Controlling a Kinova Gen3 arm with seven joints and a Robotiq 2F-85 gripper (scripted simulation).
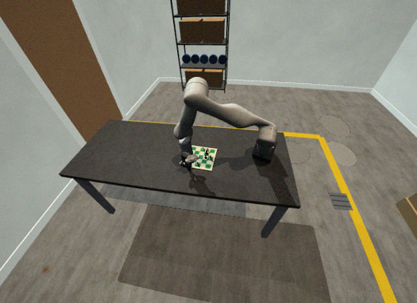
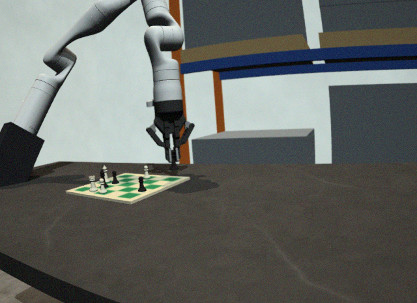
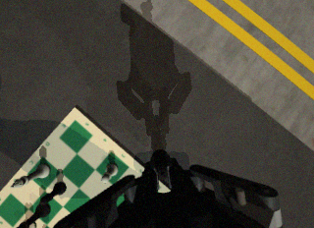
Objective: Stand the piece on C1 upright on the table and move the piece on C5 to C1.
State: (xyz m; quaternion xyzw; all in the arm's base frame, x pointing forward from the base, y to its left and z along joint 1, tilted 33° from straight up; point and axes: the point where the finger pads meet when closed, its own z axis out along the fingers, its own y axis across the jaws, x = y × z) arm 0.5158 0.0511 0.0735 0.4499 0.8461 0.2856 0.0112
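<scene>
The green and cream chessboard (image 2: pixel 129 187) lies on the dark table; it also shows in the top view (image 1: pixel 202 157) and in the wrist view (image 3: pixel 69 174). My gripper (image 2: pixel 172 157) points straight down just off the board's far edge and is shut on a small black piece (image 2: pixel 173 165). The piece hangs upright with its base at or just above the table top; I cannot tell whether it touches. In the wrist view the held piece (image 3: pixel 159 160) sits right beside the board's corner. Several pieces stand upright on the board, among them a black pawn (image 2: pixel 141 184) and a white pawn (image 2: pixel 146 172).
A white rook (image 2: pixel 92 183), a white pawn (image 2: pixel 102 186), a white bishop (image 2: pixel 105 172) and two black pieces (image 2: pixel 115 177) cluster at the board's left end. The arm's dark base (image 2: pixel 18 152) stands to the left of the board. The table edge with the yellow floor lines (image 3: pixel 255 36) is beyond the gripper.
</scene>
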